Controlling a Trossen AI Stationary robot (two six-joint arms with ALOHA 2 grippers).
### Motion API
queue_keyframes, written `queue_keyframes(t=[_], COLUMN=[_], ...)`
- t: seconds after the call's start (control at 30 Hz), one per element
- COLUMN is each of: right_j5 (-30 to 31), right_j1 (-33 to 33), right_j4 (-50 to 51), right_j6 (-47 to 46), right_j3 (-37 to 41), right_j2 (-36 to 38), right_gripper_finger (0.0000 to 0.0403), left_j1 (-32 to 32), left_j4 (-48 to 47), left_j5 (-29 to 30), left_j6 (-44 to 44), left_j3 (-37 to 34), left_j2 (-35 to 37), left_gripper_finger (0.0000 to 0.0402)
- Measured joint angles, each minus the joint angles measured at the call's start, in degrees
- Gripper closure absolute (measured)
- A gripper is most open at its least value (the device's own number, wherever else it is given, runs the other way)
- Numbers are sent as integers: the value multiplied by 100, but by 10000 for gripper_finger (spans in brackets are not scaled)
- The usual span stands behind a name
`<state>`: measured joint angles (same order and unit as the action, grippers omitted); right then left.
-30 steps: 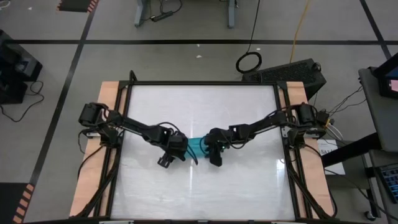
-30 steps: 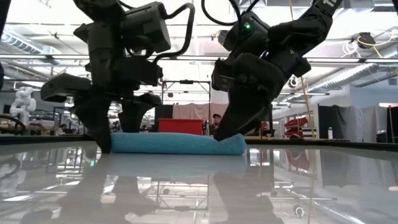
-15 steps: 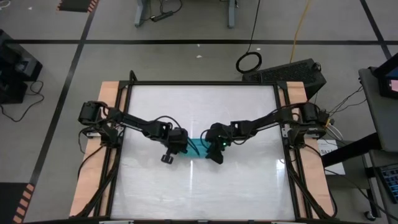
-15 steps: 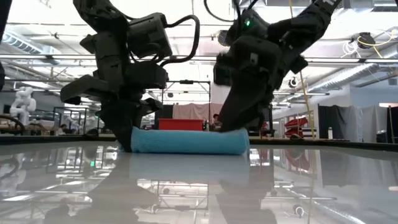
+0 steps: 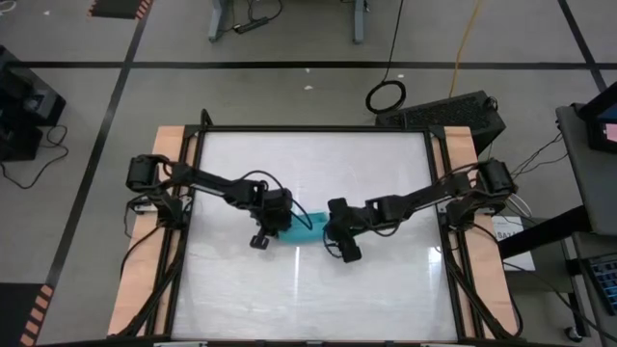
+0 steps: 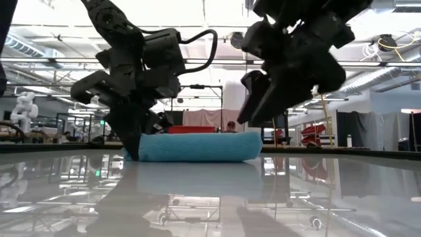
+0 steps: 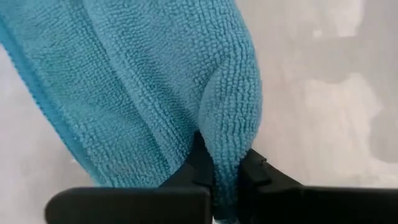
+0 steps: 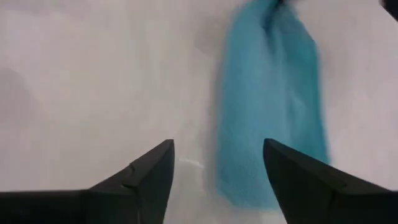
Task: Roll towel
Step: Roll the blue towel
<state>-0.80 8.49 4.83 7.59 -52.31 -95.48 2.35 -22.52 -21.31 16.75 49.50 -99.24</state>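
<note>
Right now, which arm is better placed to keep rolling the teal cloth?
Left. Its tool is shut on a fold of the small teal-blue soft towel at one end of the roll. The right tool is open and clear of the cloth, raised off the white tabletop.

Both arms are reaching inward from the sides toward the middle. The left tool [image 5: 274,220] is angling steeply downward, its fingers [image 7: 205,171] pinching closed on a fold of the towel [image 6: 197,146]. The right tool [image 5: 345,243] is hanging raised and tilted, its fingers [image 8: 149,174] spreading wide apart and gripping nothing.
</note>
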Motion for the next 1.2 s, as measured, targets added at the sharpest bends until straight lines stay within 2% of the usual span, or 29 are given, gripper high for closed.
queue_keyframes(t=[0.1, 0.23, 0.43, 0.6, 0.77, 0.83, 0.93, 1.1, 1.2], right_j5=[469, 499, 241, 520, 424, -7, -1197, -2822, -3409], right_j1=[70, 52, 49, 21, -218, -406, -748, -1141, -1339], right_j4=[126, 72, -31, -76, -226, -246, -237, -233, -216], right_j6=[145, 307, 337, 181, -140, -476, -1129, -2085, -2543], right_j3=[2, 0, -2, -3, -4, -6, -13, -15, -17], right_j2=[-66, -198, -550, -787, -860, -860, -857, -860, -860], right_gripper_finger=[160, 173, 213, 246, 300, 335, 387, 382, 385], left_j1=[76, 190, 403, 559, 675, 698, 706, 704, 704], left_j4=[13, 27, 30, 24, 38, 24, -97, -258, -263], left_j5=[-274, -488, -778, -1207, -1601, -1629, -1718, -1774, -1786], left_j6=[52, 146, 185, 311, 416, 460, 465, 203, -101], left_j3=[-4, -7, -13, -17, -17, -15, -12, 4, 11], left_j2=[-7, -11, -16, -18, -18, -18, -13, -7, -2], left_gripper_finger=[382, 382, 382, 382, 382, 382, 382, 382, 382])
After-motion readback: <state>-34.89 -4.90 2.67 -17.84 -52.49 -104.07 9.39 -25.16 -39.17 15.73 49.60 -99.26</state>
